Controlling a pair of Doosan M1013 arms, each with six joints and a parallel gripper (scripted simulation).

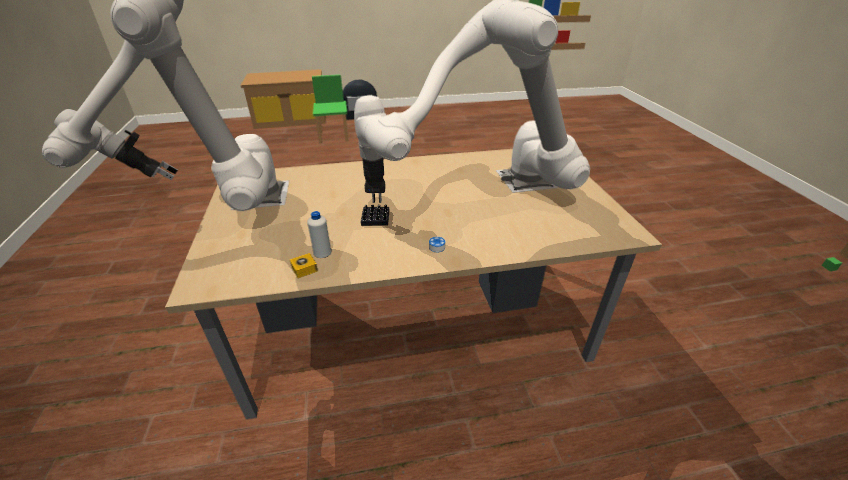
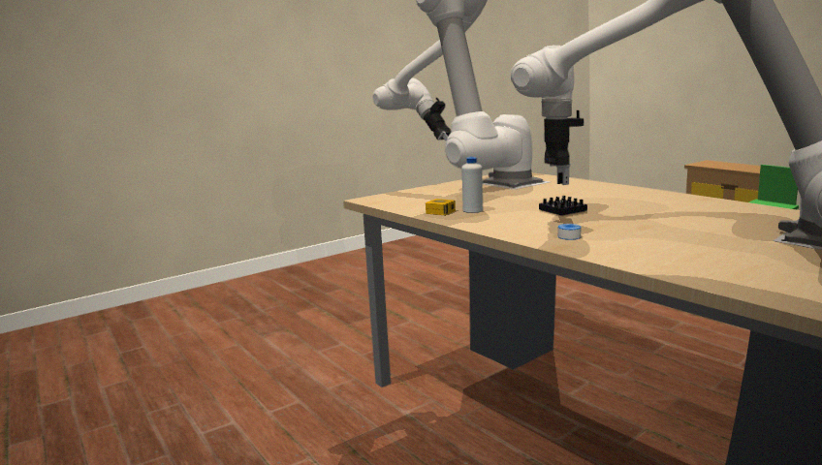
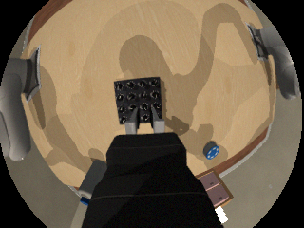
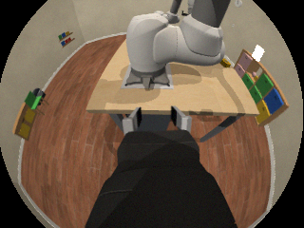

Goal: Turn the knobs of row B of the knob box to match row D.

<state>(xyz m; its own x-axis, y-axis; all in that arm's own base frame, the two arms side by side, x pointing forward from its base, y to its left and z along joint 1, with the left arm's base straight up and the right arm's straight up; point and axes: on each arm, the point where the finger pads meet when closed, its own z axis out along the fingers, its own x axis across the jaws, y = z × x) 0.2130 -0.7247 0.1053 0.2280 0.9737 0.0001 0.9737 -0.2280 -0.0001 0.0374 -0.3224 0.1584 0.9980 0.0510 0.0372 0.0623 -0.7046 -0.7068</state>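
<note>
1 knob box [image 1: 375,216] [image 2: 565,207] [image 3: 139,101] lies on the table [image 1: 535,220] [image 2: 651,230] [image 3: 95,28] [image 4: 204,97] – 16 knobs, 4 x 4; marks too small to read. Left gripper [image 1: 376,198] [image 2: 562,176] [image 3: 145,122]: above box, part-open, nothing grasped; its fingers partly hide knobs in the wrist view. Right gripper [image 1: 171,170] [image 2: 444,137] [image 4: 157,118]: released, off the table. Also present: 1 bottle [image 1: 319,237] [image 2: 472,189] [image 3: 94,178], upright beside 1 yellow block [image 1: 303,265] [image 2: 440,207] [image 4: 225,63]; 1 blue-topped tin [image 1: 436,244] [image 2: 569,232] [image 3: 212,150].
</note>
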